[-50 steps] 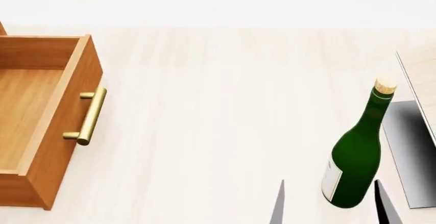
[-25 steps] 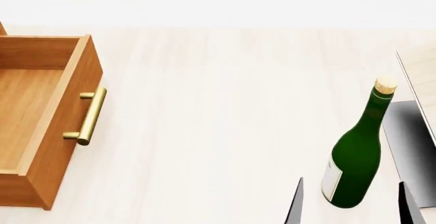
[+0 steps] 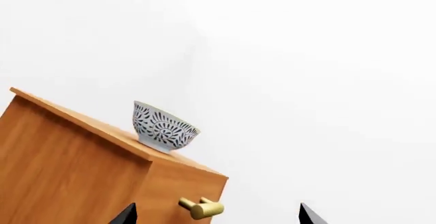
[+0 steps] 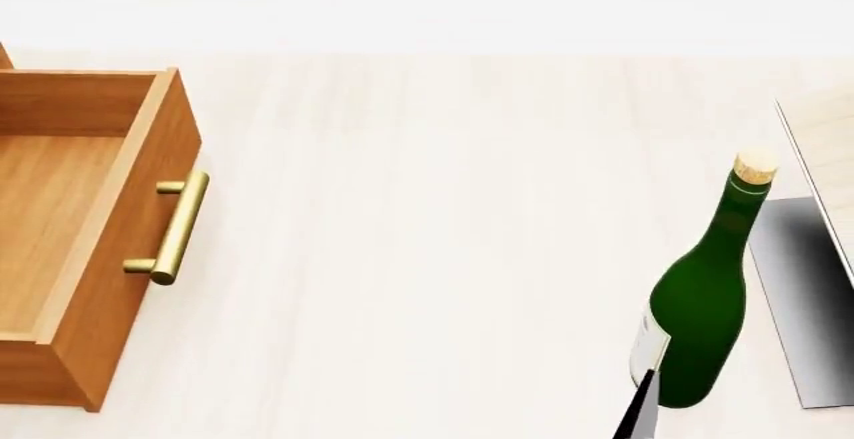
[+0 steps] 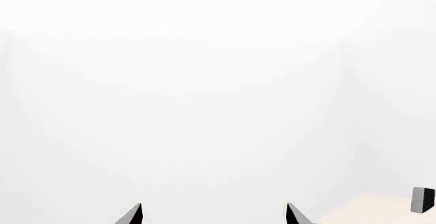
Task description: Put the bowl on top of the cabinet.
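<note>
Bowl [image 3: 164,127] seated upright on the top panel of the cabinet [image 3: 81,168], near the front edge above a brass handle [image 3: 201,208], clear of both arms. Left gripper [image 3: 216,215] spread wide and empty, only the two dark fingertips showing, below and apart from the bowl. Right gripper [image 5: 212,215] likewise parted and holding nothing, facing blank white space. In the head view, open drawer [image 4: 80,219] at left, green bottle [image 4: 699,309] standing on the pale table [image 4: 427,209] beside a slanted rack [image 4: 814,259]. Placement judged done; best handled now by drawing the left arm straight back and low, avoiding the handle and drawer front, and keeping the right arm well clear of the bottle.
</note>
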Available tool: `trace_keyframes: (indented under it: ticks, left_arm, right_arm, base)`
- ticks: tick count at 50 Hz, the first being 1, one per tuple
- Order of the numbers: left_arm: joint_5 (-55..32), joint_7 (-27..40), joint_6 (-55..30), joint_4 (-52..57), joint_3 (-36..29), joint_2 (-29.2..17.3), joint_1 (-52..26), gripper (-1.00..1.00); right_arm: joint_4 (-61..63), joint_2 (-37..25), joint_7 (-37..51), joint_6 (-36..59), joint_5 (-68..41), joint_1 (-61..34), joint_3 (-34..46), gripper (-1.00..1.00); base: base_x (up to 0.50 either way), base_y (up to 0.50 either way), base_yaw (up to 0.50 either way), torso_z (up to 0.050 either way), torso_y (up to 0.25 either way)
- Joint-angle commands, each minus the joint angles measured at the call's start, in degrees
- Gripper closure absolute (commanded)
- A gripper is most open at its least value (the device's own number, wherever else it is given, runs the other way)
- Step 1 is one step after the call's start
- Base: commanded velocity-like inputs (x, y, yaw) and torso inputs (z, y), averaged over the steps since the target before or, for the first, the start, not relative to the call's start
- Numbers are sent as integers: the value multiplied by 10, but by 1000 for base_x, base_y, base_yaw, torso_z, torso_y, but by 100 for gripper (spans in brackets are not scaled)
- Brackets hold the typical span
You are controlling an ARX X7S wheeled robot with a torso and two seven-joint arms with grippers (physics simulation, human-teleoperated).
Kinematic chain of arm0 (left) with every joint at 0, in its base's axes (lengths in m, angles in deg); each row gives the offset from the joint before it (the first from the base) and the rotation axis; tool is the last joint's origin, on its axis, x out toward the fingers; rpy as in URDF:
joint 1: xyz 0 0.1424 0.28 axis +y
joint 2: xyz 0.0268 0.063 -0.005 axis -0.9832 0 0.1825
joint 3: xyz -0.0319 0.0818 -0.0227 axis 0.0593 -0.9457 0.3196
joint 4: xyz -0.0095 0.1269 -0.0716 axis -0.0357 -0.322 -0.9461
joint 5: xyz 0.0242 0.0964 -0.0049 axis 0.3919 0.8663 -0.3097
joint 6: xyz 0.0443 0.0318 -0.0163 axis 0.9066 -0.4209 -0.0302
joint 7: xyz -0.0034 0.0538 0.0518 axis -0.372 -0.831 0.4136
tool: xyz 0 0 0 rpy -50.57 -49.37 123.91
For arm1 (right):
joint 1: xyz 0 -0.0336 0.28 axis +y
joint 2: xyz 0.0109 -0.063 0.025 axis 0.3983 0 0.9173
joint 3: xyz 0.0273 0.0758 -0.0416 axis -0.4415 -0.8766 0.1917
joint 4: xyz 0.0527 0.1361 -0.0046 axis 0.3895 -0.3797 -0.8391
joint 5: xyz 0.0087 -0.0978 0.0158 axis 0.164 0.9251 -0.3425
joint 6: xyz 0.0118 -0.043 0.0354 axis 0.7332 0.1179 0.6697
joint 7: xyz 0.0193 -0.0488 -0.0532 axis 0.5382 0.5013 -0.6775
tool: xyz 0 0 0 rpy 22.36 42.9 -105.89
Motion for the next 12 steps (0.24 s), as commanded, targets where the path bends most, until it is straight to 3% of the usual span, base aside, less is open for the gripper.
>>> trace_keyframes:
  ticks: [1, 12]
  left_arm:
    - [48, -11, 157, -13, -35, 11, 76, -100]
    - [52, 9, 191, -14, -37, 3, 77, -100]
  right_arm:
    - [-4, 21, 4, -75, 26, 22, -31, -100]
    - [-6, 23, 10, -105, 32, 27, -38, -100]
  base:
    - [0, 0, 0, 0, 0]
    - [0, 0, 0, 0, 0]
